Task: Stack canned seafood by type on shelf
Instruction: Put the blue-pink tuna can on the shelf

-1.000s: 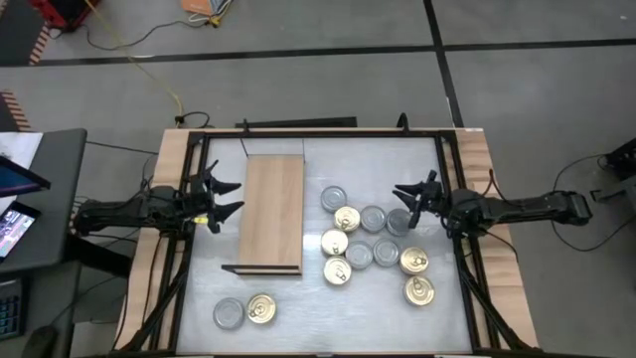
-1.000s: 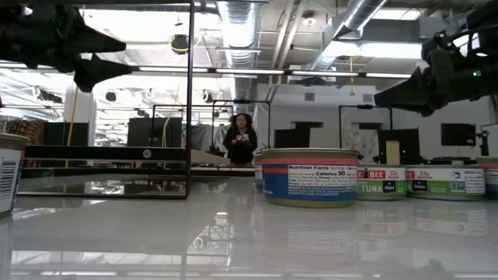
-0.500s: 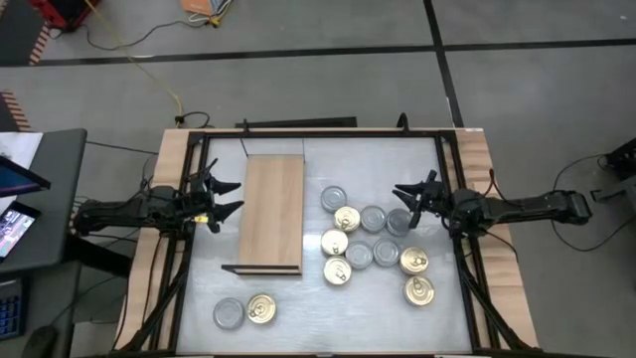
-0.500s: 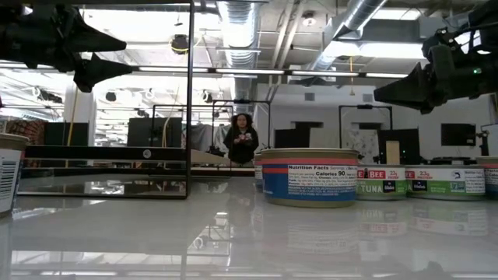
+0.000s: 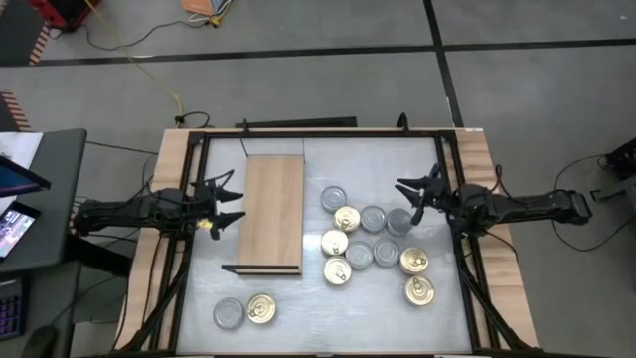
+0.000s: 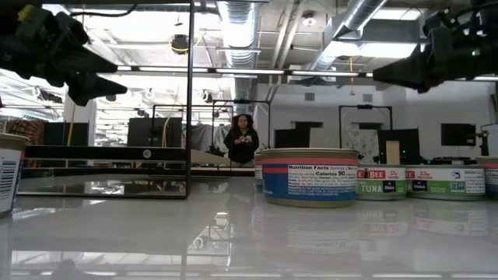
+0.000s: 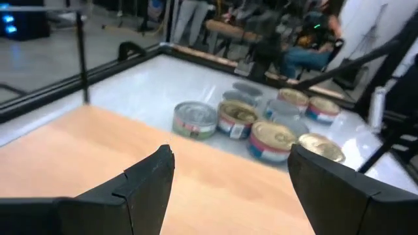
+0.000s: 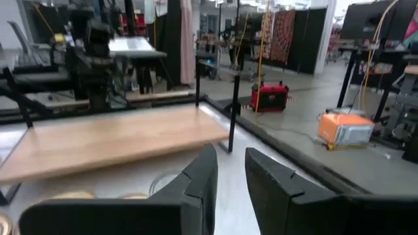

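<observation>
The left pincer (image 5: 227, 204) is hovering at the shelf's (image 5: 272, 211) nine o'clock edge with its jaws spread wide and nothing between them. The right pincer (image 5: 409, 197) is hanging over the three o'clock side of the tins (image 5: 374, 242), its jaws narrowed to a slim gap and gripping nothing.

The shelf is lying bare, with no tin on it yet. Most tins are crowding together on the bench (image 5: 328, 154) at the shelf's three o'clock, gold and grey tops mixed and touching. A descending pincer is likely to nudge neighbours or catch two at once.

Two more tins, one grey (image 5: 229, 313) and one gold (image 5: 261, 309), are sitting apart at six o'clock. A person (image 6: 243, 139) is standing well behind the bench.
</observation>
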### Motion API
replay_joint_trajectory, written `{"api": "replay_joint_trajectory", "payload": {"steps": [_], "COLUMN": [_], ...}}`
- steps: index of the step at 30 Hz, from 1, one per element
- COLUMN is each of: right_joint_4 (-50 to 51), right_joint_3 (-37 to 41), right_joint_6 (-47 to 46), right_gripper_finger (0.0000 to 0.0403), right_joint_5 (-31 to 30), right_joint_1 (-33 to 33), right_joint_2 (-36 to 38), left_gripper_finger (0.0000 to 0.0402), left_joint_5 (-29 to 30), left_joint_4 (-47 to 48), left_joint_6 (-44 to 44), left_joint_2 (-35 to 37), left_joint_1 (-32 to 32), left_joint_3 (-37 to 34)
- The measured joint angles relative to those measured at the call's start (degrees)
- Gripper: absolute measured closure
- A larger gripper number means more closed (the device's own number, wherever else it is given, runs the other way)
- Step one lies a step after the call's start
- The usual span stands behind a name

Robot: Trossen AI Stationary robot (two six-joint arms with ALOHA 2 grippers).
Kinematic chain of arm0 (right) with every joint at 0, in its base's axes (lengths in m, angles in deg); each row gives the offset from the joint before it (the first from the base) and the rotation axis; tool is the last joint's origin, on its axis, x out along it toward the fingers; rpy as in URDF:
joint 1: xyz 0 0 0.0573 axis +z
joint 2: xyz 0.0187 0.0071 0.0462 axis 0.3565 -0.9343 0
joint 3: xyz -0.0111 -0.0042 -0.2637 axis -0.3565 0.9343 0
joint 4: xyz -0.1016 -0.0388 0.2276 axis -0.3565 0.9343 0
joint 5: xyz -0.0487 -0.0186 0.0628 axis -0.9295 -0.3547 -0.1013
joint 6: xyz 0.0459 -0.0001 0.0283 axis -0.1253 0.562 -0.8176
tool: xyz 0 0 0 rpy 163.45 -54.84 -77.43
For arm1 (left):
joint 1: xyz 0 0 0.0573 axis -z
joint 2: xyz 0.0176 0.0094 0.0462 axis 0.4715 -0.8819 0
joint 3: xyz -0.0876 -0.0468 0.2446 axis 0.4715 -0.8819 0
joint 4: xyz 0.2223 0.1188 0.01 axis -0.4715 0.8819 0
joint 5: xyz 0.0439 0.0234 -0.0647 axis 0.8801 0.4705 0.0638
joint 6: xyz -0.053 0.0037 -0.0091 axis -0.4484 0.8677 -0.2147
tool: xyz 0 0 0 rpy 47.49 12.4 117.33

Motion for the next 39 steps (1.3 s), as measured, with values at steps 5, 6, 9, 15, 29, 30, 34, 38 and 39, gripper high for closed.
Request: {"api": "replay_joint_trajectory", "payload": {"steps": [5,6,9,15,29,30,34,38,39], "right_joint_4": [-0.1,0.0,-0.9,-5.9,-8.5,-9.6,-13.6,-15.1,-15.3], "right_joint_3": [-0.7,-0.7,-0.7,-0.8,-0.8,-0.8,-0.8,-0.8,-0.8], "right_joint_6": [0.1,0.0,-0.7,-4.0,-14.6,-14.6,-13.7,-13.5,-13.5], "right_gripper_finger": [0.0294,0.0294,0.0294,0.0294,0.0294,0.0294,0.0294,0.0294,0.0294], "right_joint_5": [0.0,0.0,-0.1,1.0,4.1,4.1,4.1,4.1,4.1], "right_joint_1": [-0.1,-0.2,-0.2,-0.1,3.3,3.8,6.1,7.9,8.3], "right_joint_2": [0.0,0.0,0.0,-0.1,-5.4,-6.2,-9.3,-11.1,-11.5], "left_gripper_finger": [0.0113,0.0113,0.0113,0.0113,0.0133,0.0134,0.0134,0.0134,0.0135], "left_joint_5": [0.1,0.2,0.8,6.9,1.5,1.5,4.1,11.0,13.0], "left_joint_4": [-0.2,-0.2,-0.5,-4.1,-9.3,-9.4,-8.5,-7.6,-7.7], "left_joint_6": [-3.8,-4.3,-5.4,-5.6,11.7,13.2,19.3,23.1,24.0], "left_joint_2": [0.0,0.0,0.0,0.0,-18.8,-21.4,-30.3,-36.3,-37.4], "left_joint_1": [0.0,0.0,0.0,0.0,4.3,5.3,10.3,17.3,19.5], "left_joint_3": [0.0,0.0,0.0,-0.1,9.6,11.2,17.9,22.5,23.2]}}
